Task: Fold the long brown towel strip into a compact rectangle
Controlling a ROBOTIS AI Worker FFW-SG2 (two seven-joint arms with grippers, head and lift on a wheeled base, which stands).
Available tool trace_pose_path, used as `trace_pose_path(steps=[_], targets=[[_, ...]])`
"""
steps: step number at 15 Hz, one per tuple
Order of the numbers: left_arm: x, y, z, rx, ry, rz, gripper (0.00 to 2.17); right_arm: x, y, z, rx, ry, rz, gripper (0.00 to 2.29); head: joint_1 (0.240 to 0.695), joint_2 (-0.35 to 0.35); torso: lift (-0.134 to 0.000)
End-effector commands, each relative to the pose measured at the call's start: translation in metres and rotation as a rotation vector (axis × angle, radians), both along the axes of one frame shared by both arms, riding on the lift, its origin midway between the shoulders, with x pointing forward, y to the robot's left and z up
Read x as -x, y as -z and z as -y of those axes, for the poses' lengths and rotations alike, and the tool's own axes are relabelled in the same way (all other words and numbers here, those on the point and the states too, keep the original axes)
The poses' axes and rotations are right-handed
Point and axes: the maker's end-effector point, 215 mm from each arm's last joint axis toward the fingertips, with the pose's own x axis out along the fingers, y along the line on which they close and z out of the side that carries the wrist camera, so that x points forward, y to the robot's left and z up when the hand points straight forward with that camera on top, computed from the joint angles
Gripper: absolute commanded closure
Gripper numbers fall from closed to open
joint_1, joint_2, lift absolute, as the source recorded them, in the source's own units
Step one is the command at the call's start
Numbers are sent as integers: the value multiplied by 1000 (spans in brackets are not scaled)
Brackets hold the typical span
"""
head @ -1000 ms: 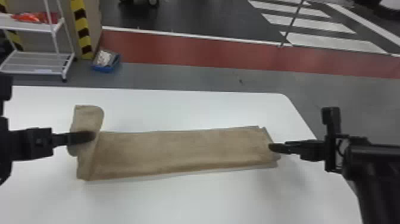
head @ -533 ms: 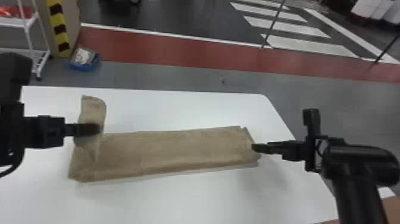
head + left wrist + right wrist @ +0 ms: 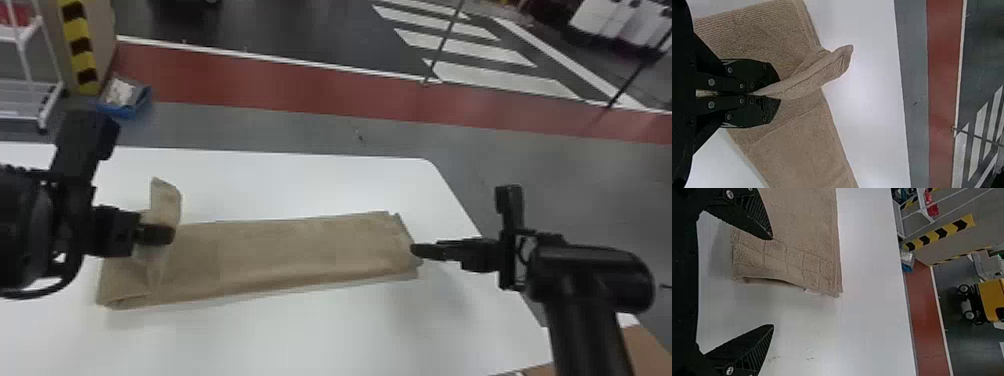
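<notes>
Above the white table [image 3: 310, 185], the left gripper [image 3: 780, 90] has brought its pinched flap [image 3: 828, 69] inward along the towel [image 3: 300, 247] lying there (right gripper [image 3: 773, 282] spread near the table's right edge), apparently advancing the fold

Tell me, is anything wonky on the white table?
One flap of the long brown towel strip sticks up oddly near its left end, pinched by the black left gripper. The rest lies mostly flat.
</notes>
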Motion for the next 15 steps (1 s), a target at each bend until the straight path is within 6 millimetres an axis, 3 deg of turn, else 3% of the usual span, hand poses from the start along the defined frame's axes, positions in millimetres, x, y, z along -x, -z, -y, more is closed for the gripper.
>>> trace_pose_path(steps=[1, 3, 7, 10, 13, 15], targets=[[1, 2, 23, -14, 48, 17, 1801, 1, -1, 2, -1, 3, 3, 90, 695, -350, -120], [15, 10, 43, -14, 96, 7, 26, 0, -6, 8, 2, 10, 11, 90, 695, -350, -120], [32, 23, 66, -39, 147, 7, 33, -1, -8, 9, -6, 18, 17, 90, 695, -350, -120], [33, 22, 72, -41, 149, 23, 36, -1, -21, 10, -46, 41, 33, 90, 695, -350, -120], [25, 9, 58, -15, 109, 49, 33, 2, -41, -4, -114, 53, 42, 90, 695, -350, -120], [10, -6, 39, 19, 62, 110, 33, 5, -50, -32, -181, 39, 40, 90, 695, -350, -120]])
